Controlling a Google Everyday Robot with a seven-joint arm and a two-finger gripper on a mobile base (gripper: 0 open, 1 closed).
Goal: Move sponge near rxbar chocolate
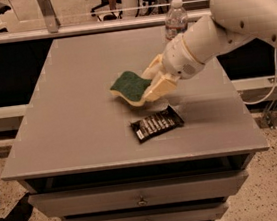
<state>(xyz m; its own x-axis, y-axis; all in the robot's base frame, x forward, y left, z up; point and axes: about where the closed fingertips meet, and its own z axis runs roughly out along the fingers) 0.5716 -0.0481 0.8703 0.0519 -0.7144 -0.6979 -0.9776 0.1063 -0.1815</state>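
Fingers (159,83) pinched the sponge (129,85) by its right edge, and the gripper (148,87) held it low over the table (74,120), just up-left of the snack bar (156,124). With that shallow edge grip, the sponge could slip out or land on the bar and shove it. The capped bottle (175,20) stood well in from the back edge, contents unclear, and the drawers (139,200) were shut.

The grey table (69,121), drawers (138,193) under its top, carries the bar (156,124) lying flat and askew near the front edge, right of the middle. A bottle (175,20) stands upright well in from the far edge. The gripper (148,88) hangs over the middle, just behind the bar, pinching the sponge (129,85)
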